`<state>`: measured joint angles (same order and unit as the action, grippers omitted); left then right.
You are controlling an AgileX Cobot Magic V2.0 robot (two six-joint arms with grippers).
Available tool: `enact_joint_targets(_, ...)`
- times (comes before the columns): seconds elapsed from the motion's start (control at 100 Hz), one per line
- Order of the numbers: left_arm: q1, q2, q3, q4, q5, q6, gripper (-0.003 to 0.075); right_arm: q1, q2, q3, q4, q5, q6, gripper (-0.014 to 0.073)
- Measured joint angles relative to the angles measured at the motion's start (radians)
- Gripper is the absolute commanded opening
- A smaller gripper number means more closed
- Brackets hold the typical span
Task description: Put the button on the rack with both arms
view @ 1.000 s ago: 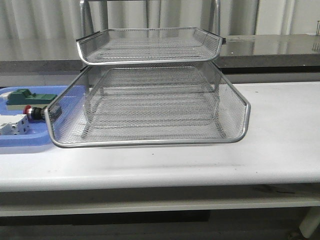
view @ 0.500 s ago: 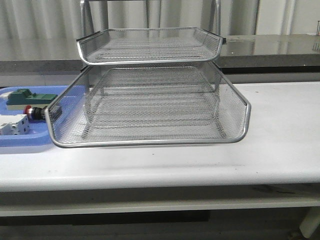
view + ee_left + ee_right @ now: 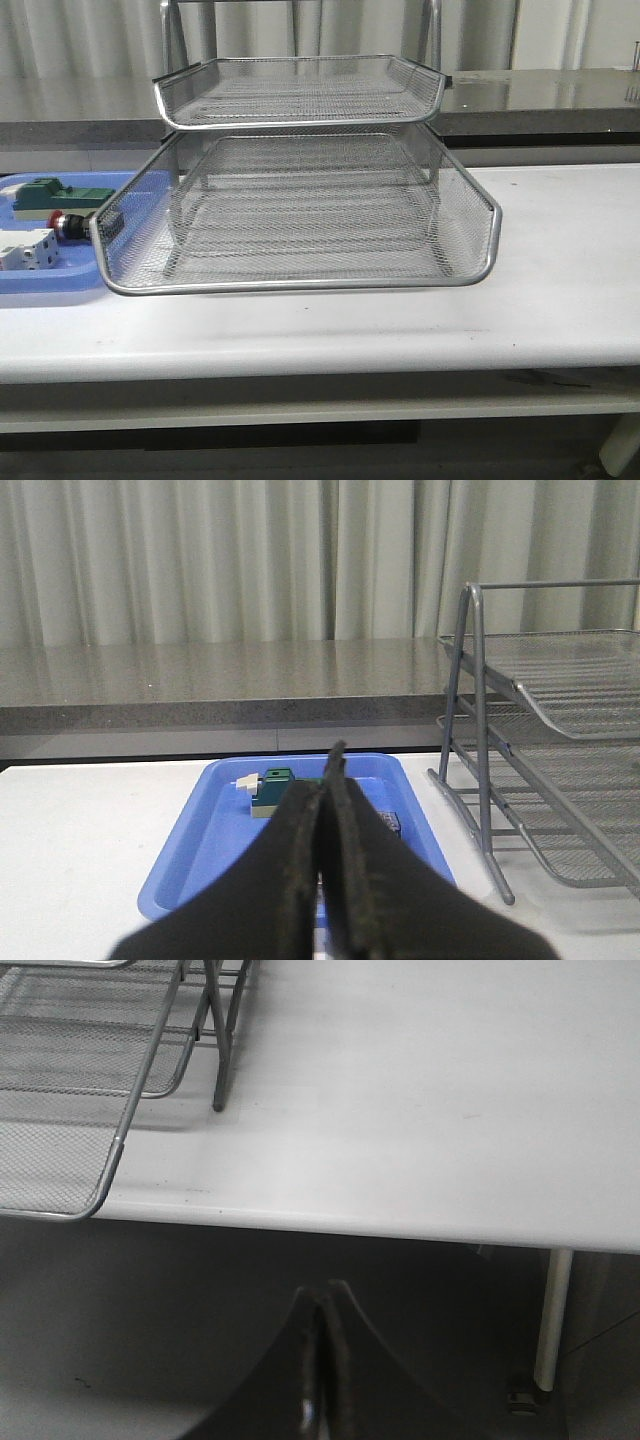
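Observation:
The button (image 3: 67,227) lies on its side in a blue tray (image 3: 50,281) at the table's left end, its red cap facing left. The wire-mesh rack (image 3: 300,122) stands mid-table with a lower tier (image 3: 300,285) pulled forward. Neither arm shows in the front view. In the left wrist view my left gripper (image 3: 325,780) is shut and empty, held back from the blue tray (image 3: 200,865), its fingers covering most of the tray's middle. A dark part (image 3: 390,822) peeks out beside the fingers; I cannot tell whether it is the button. My right gripper (image 3: 322,1295) is shut and empty, out past the table's front edge (image 3: 400,1222).
A green block (image 3: 55,193) and a white block (image 3: 25,250) share the blue tray with the button. The green block (image 3: 271,790) also shows past the left fingers. The rack's frame leg (image 3: 217,1060) and mesh corner (image 3: 60,1170) lie close to the right gripper's side.

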<state>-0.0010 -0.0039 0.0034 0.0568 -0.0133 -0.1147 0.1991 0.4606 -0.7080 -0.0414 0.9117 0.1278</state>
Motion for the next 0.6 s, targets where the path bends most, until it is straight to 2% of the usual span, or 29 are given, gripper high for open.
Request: enact_joint_targets(0.6, 0.0, 0.0, 0.0, 0.0, -0.008, 0.0, -0.002, 0.0, 0.0, 0.0, 0.0, 0.0, 0.0, -0.0067)
